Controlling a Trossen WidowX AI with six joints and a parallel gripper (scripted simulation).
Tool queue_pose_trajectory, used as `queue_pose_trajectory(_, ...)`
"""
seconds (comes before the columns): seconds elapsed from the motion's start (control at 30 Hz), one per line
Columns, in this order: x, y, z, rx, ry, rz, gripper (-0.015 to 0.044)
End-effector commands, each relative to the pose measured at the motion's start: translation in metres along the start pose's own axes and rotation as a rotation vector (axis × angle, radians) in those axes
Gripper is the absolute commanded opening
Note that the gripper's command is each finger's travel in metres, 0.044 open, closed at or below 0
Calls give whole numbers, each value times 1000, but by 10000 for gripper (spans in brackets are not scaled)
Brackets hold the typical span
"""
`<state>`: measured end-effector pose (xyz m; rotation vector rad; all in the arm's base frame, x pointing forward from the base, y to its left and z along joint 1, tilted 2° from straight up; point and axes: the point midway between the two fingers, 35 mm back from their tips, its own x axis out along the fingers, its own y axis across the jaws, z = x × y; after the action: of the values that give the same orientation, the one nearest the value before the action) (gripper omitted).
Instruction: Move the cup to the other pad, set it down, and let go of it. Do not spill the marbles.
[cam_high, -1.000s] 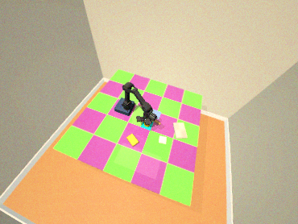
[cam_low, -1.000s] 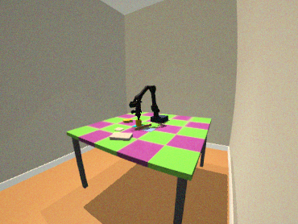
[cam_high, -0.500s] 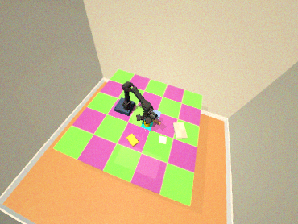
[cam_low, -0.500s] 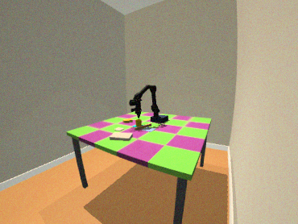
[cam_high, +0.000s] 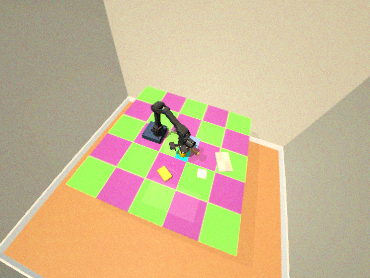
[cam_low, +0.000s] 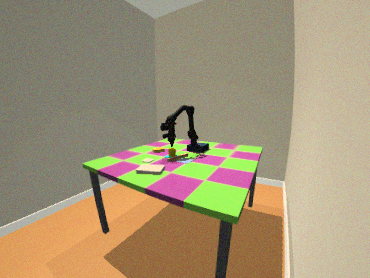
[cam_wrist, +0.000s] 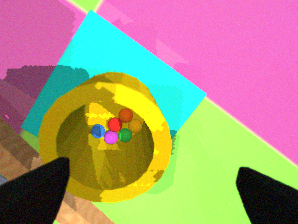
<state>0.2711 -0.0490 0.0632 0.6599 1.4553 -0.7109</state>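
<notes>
The yellow cup (cam_high: 183, 154) (cam_low: 172, 152) (cam_wrist: 162, 150) stands upright on the cyan pad (cam_high: 178, 157) (cam_wrist: 102, 42), with part of its base hidden. Several coloured marbles (cam_wrist: 115, 125) lie inside it. The other pad, light blue (cam_high: 195, 142) (cam_low: 185, 161), lies beside the cyan one and holds no cup. My gripper (cam_wrist: 156, 171) is open above the cup, holding nothing. In the wrist view the left fingertip overlaps the cup's near left rim and the right fingertip is well outside the cup, over the green square. Whether a finger touches the cup cannot be told.
A brown wooden bar (cam_low: 178, 157) (cam_wrist: 11, 150) lies close beside the cup and cyan pad. A yellow block (cam_high: 164, 173) (cam_low: 158, 150), a small white square (cam_high: 202, 173) (cam_low: 148, 160) and a beige slab (cam_high: 224, 162) (cam_low: 150, 169) lie farther off on the table.
</notes>
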Motion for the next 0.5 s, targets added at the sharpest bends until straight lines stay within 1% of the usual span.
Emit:
queue_pose_trajectory(0.0, -10, 1, 1, 1, -3, 1, 440)
queue_pose_trajectory(0.47, -60, 2, 1, 4, -7, 2, 440)
